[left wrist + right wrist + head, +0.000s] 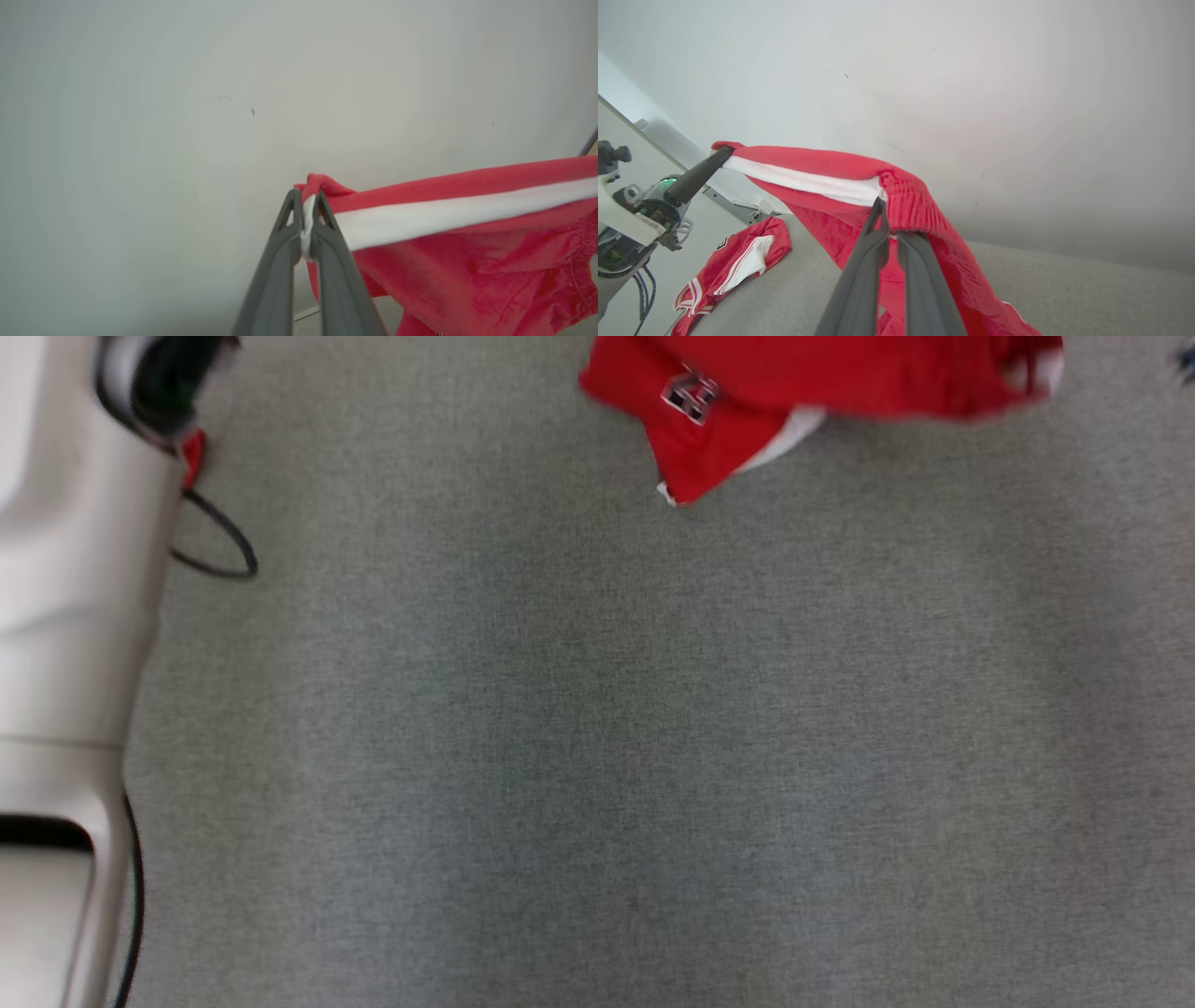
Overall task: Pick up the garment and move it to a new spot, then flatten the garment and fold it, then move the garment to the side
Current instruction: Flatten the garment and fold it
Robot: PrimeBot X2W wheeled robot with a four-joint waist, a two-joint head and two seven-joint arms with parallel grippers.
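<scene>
Left arm: raised, with the pincer (306, 205) clenched on the white-striped edge of the red garment (467, 261). Right arm: raised, with the pincer (889, 224) clenched on the ribbed waistband. The garment is stretched between the two pincers, and the stripe runs from one tip to the other. The remaining cloth hangs below both pincers toward the grey desk (1064, 289).
</scene>
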